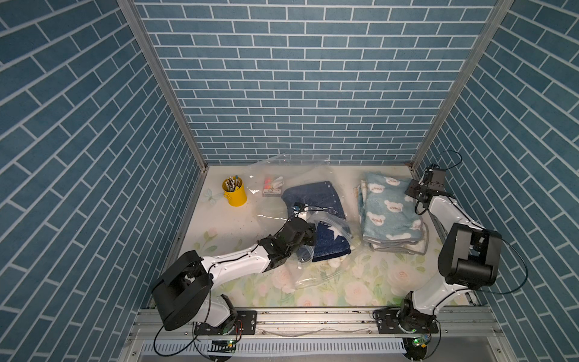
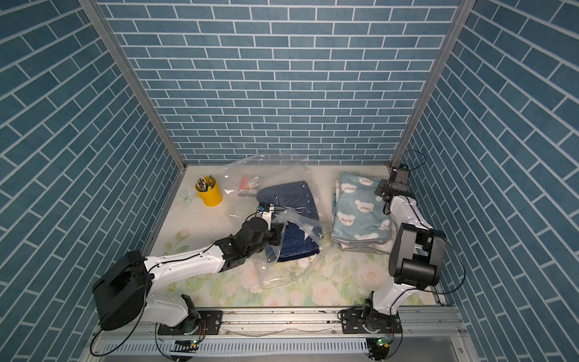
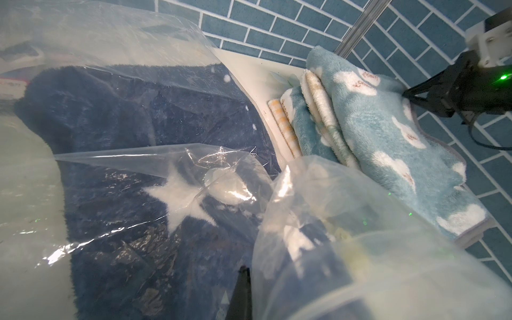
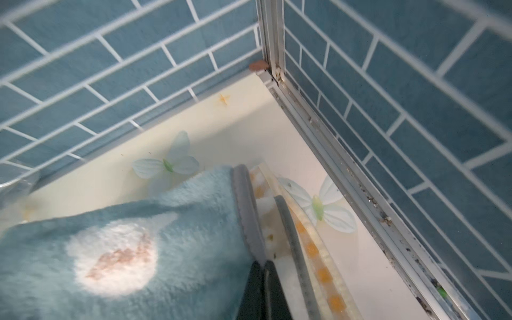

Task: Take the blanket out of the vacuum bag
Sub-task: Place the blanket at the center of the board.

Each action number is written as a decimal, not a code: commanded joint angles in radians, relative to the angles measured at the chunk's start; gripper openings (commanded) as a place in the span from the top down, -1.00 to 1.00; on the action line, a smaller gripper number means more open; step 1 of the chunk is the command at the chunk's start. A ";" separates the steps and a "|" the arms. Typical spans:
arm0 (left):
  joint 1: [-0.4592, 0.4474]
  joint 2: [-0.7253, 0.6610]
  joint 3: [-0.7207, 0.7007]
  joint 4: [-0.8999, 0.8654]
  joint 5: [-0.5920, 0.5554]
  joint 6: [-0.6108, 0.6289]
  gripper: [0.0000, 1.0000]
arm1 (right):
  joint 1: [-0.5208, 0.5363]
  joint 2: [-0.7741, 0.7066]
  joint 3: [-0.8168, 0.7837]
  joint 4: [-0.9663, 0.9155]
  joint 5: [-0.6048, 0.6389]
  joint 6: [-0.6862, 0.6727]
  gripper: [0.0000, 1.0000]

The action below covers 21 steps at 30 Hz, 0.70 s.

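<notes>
Crinkled clear film of the vacuum bag (image 1: 275,178) was found spread across the middle of the floral table (image 1: 219,228), with a navy, white-starred pile blanket (image 1: 326,200) enclosed. The left gripper (image 1: 309,234) was noted clamped tight on a bunched fold of that film. The right gripper (image 4: 263,288) was seen with fingers pressed together at the grey hem of a folded pale-blue fleece stack (image 1: 388,207); a hold could not be confirmed.

Dim cool light, glare on vacuum bag (image 3: 133,171), rt wrist view blurry
</notes>
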 commanded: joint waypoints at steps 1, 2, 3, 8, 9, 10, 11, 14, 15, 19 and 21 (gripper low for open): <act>0.010 0.008 0.022 -0.012 0.008 0.003 1.00 | -0.015 0.034 0.005 0.028 0.039 0.013 1.00; 0.010 0.005 0.020 -0.012 0.007 0.002 1.00 | -0.020 0.040 0.003 0.039 0.033 0.014 1.00; 0.010 0.004 0.020 -0.013 0.005 0.003 1.00 | -0.023 0.044 0.002 0.043 0.040 0.017 1.00; 0.010 0.005 0.024 -0.014 0.002 0.005 1.00 | -0.033 0.036 -0.029 0.082 0.051 0.041 0.78; 0.009 0.006 0.025 -0.016 0.000 0.005 1.00 | -0.037 0.039 -0.023 0.072 0.027 0.043 0.50; 0.010 0.005 0.025 -0.019 -0.002 0.005 1.00 | -0.034 0.039 -0.007 0.051 0.008 0.045 0.37; 0.010 0.001 0.023 -0.021 -0.001 0.005 1.00 | -0.030 0.027 -0.003 0.045 -0.011 0.045 0.29; 0.010 -0.018 0.014 -0.029 -0.011 0.005 1.00 | 0.017 -0.050 -0.009 0.017 -0.010 0.034 -0.02; 0.009 -0.025 0.009 -0.032 -0.017 0.005 1.00 | 0.041 -0.076 -0.004 -0.009 0.017 0.020 -0.10; 0.010 -0.061 -0.011 -0.041 -0.036 0.003 0.99 | 0.132 -0.194 -0.033 -0.078 0.150 -0.003 -0.29; 0.009 -0.079 -0.020 -0.047 -0.042 0.001 0.99 | 0.174 -0.264 -0.073 -0.090 0.169 0.003 -0.31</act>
